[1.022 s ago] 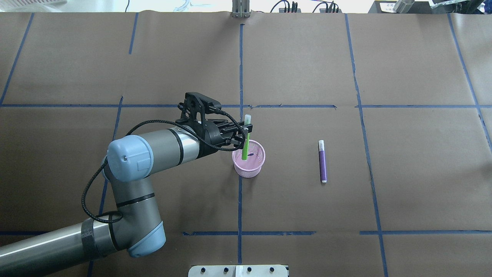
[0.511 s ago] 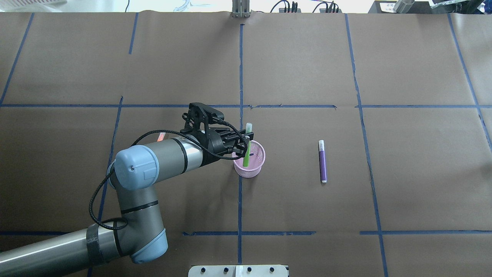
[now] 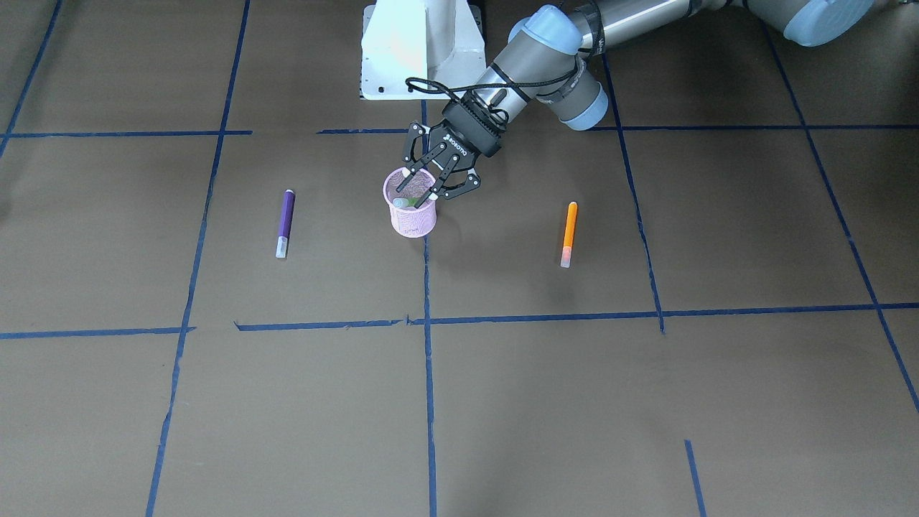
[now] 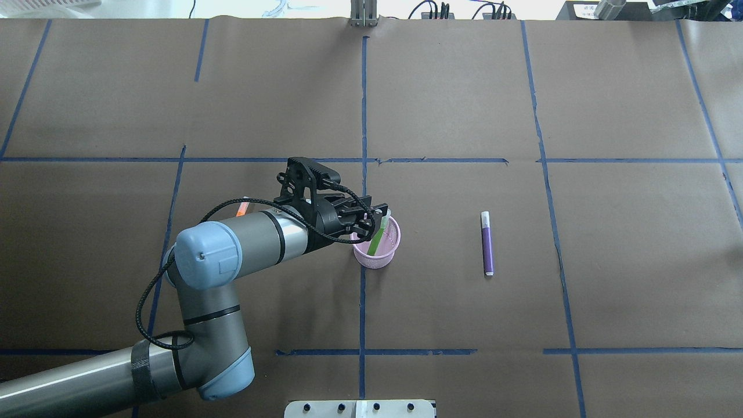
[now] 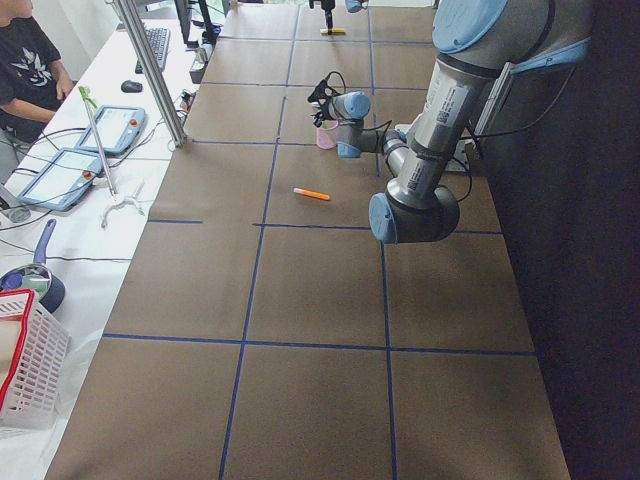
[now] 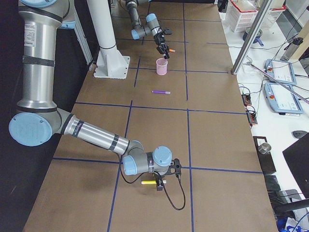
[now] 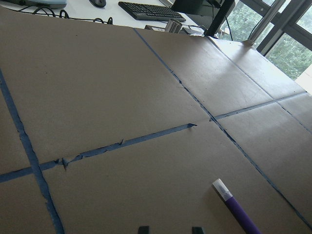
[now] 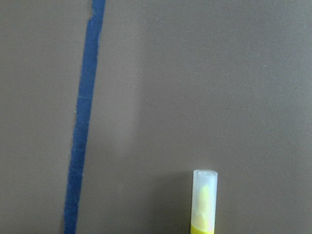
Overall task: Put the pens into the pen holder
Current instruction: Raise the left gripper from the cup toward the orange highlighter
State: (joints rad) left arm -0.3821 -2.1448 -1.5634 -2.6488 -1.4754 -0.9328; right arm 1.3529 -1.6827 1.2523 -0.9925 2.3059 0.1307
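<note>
Table (image 3: 546, 402) spreads wide around pen holder (image 3: 413, 220); left hand (image 3: 423, 184) gapes over its rim.

We count four pens: one green pen (image 4: 380, 236), one purple pen (image 4: 487, 244), one orange pen (image 3: 568, 230), one yellow pen (image 8: 204, 204). One pen holder (image 4: 374, 259), pink mesh. One table (image 4: 609, 87). Two arms: left arm (image 4: 232, 255), right arm (image 6: 91, 134). Two grippers: left gripper (image 3: 423, 184), right gripper (image 6: 159, 186). One white base (image 3: 420, 50). Two tablets (image 6: 281, 72) on the side bench. One keyboard (image 7: 151, 10). One person (image 5: 20, 60).
</note>
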